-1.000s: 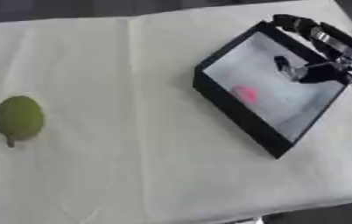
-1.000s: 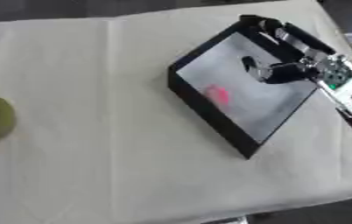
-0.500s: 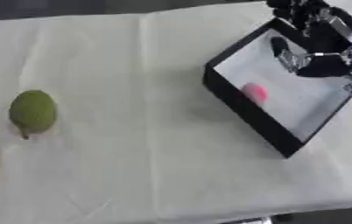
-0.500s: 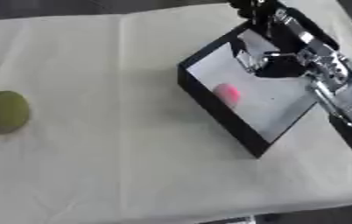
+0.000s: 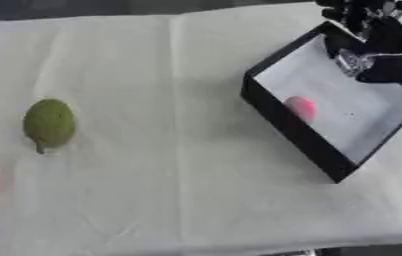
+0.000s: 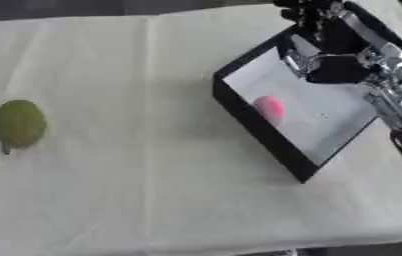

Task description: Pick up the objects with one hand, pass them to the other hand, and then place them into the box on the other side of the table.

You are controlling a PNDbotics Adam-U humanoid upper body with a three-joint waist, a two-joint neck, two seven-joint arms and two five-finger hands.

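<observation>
The green pear-shaped fruit lies at the left of the cloth-covered tabletop, long axis running near to far, stem toward the near edge, with bare cloth around it. Well apart, the black box holds a pink object. The right hand hangs over the box's far end; its fingers are apart.

My right hand over box far corner; pink object inside; green fruit far left on cloth.
</observation>
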